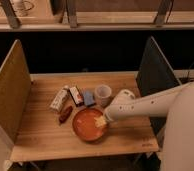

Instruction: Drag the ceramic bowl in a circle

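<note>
In the camera view, a wooden table (42, 136) stands between two upright side panels, a tan one (10, 95) on the left and a dark one (152, 74) on the right. The ceramic bowl (84, 128), a wide, shallow orange-red dish, sits on the table's front half, a little right of centre and close to the front edge. The robot's white arm (147, 104) reaches in from the right and slopes down toward it. The gripper (101, 121), pale at its tip, is low over the right inner part of the bowl, within its rim; it is open, not gripping the rim; whether it touches the glaze cannot be told. Behind the bowl, a small white cup (103, 93) stands upright, near the bowl but apart from it. Left of the cup lie a blue item (88, 98), a dark packet (76, 96) and a white packet (59, 100), side by side in a loose row. A small reddish-brown object (65, 114) lies just left of the bowl's rim.
</note>
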